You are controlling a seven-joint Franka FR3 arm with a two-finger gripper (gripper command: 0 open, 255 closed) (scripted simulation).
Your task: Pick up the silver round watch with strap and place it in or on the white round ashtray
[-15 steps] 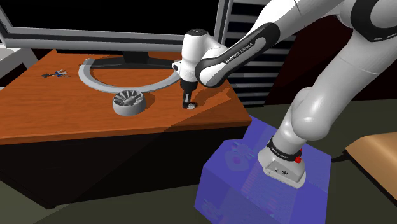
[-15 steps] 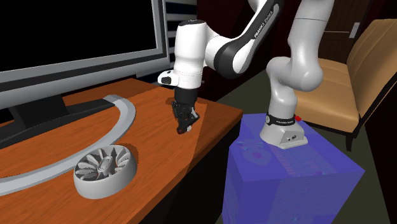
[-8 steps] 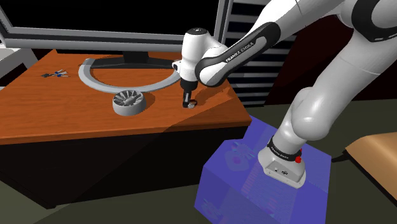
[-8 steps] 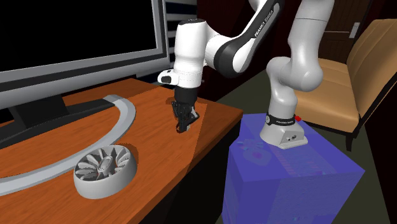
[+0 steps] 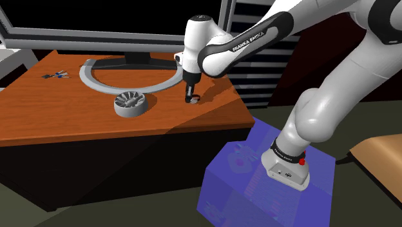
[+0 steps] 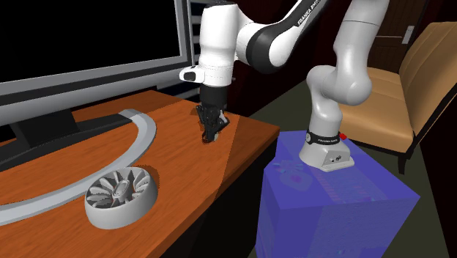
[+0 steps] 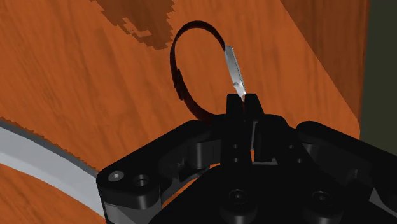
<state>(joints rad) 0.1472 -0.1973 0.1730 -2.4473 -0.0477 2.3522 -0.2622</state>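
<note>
The black fingers (image 7: 236, 109) are clamped on the dark strap of the watch (image 7: 233, 69), and its silver case sticks out beyond their tips. The watch hangs from them just above the brown worktop (image 5: 77, 126), toward the shoulder view's right end. It is well apart from the pale ribbed ashtray (image 5: 131, 104), which sits on the worktop just beside the monitor's curved grey foot (image 5: 88, 74).

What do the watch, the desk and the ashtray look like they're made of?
The watch: thin silvery, metallic-looking case with a highlight, dark strap, perhaps leather or rubber. The desk: reddish-brown wood, grain streaks visible. The ashtray: plain matte grey-white; material unclear.
</note>
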